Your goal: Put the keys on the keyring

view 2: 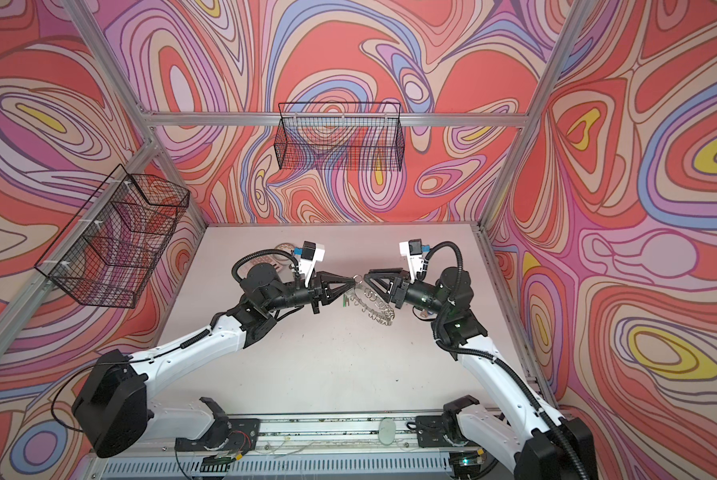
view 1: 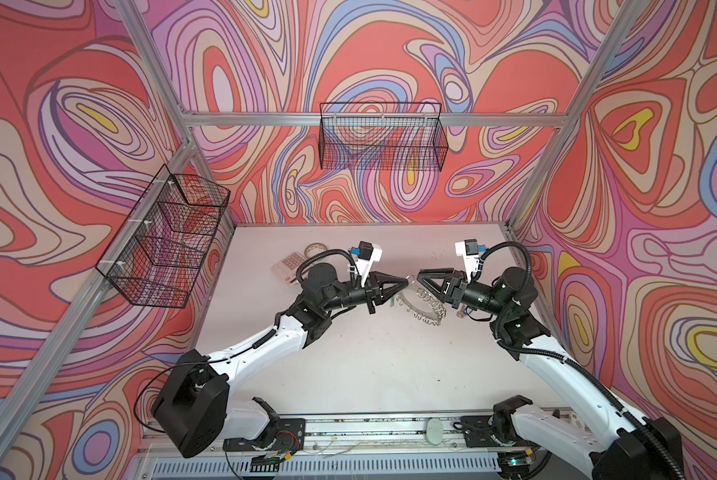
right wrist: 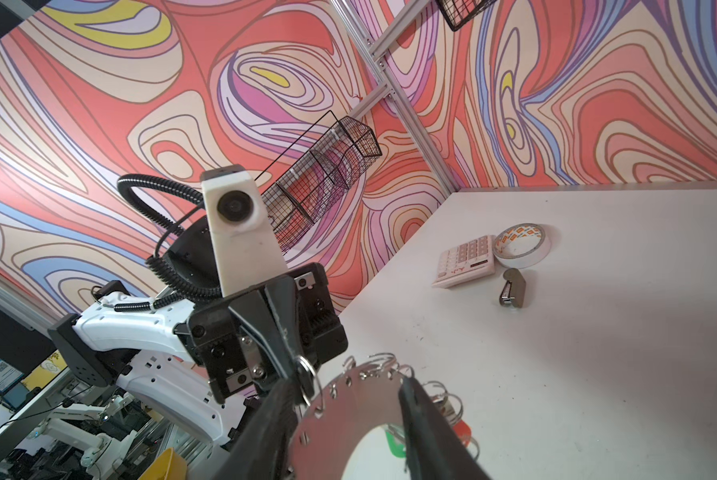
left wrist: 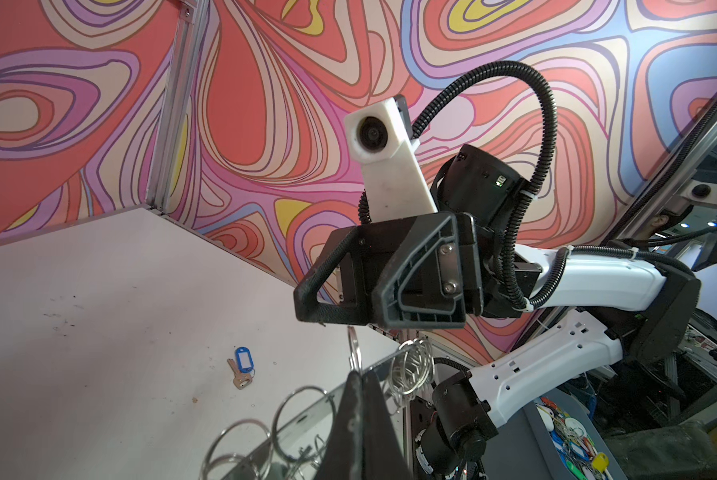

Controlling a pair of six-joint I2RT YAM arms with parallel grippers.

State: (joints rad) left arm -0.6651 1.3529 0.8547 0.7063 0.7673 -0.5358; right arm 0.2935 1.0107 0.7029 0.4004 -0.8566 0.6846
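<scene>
The keyring (view 1: 421, 311) (view 2: 374, 311), a flat grey disc fringed with wire loops, hangs tilted above the table between both arms. My right gripper (right wrist: 348, 384) (view 1: 419, 279) is part open, fingers spread close to the disc (right wrist: 348, 411). My left gripper (left wrist: 361, 376) (view 1: 406, 284) is shut, pinching one wire loop (left wrist: 354, 349) (right wrist: 306, 374) at the disc's rim. Green (right wrist: 394, 446) and red-orange (right wrist: 461, 430) key tags hang below the disc. A key with a blue tag (left wrist: 242, 365) lies on the table by itself.
A pink calculator (right wrist: 464, 259), a tape roll (right wrist: 520, 245) and a small stapler (right wrist: 512, 286) lie near the table's far left corner. Black wire baskets hang on the back wall (view 1: 381, 137) and the left wall (view 1: 165, 237).
</scene>
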